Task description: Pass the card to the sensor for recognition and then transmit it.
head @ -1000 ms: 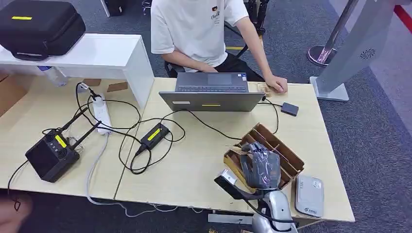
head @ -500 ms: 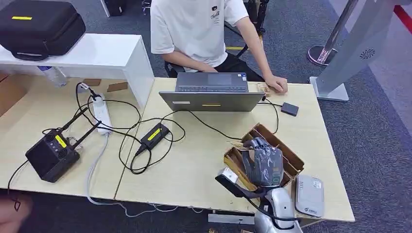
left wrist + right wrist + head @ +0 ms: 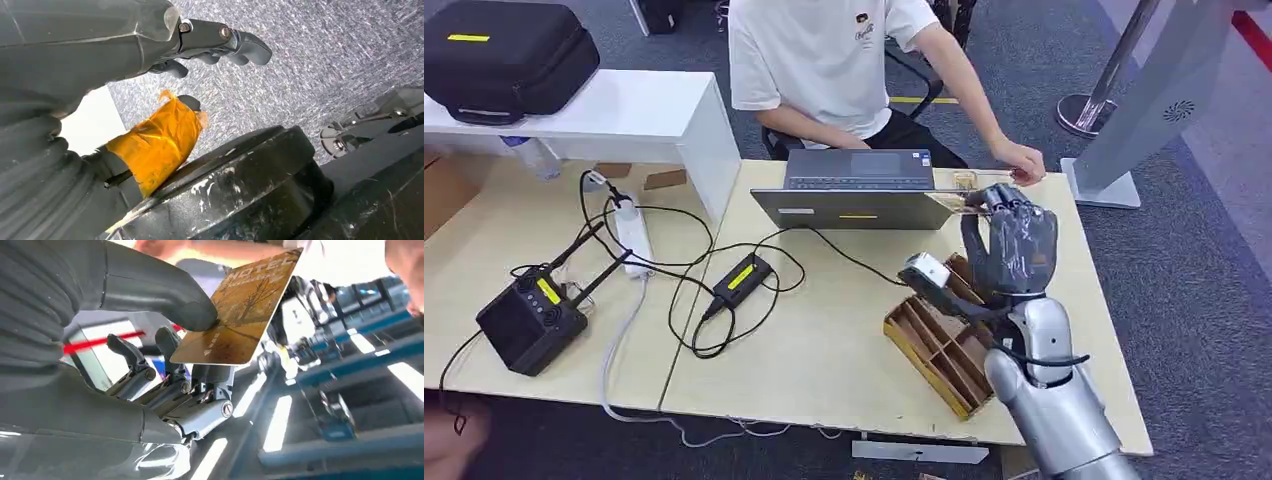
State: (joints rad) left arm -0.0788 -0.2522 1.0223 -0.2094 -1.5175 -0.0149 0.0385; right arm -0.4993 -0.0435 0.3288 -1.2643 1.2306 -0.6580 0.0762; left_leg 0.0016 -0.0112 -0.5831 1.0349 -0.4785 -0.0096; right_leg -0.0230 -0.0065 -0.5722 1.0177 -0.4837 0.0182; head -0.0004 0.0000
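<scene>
**Card lifted and held out to the person**

The thumb (image 3: 192,315) presses the card (image 3: 240,310) against the fingers behind it, so the right hand (image 3: 1014,245) pinches it by one edge, most of it jutting past the fingertips. In the head view the card (image 3: 959,203) sticks out at nine o'clock from the hand, over the table (image 3: 824,350), with the person's hand (image 3: 1024,160) near at twelve. Whether the sensor read it I cannot tell; the handover appears to remain. The left hand (image 3: 100,50) hangs with nothing in it, fingers apart.

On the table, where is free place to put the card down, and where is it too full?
Free: the bare wood between the charger and the divided box, below the laptop. Crowded: the left table with power strip, cables and black device; the right hand holds the card.
</scene>
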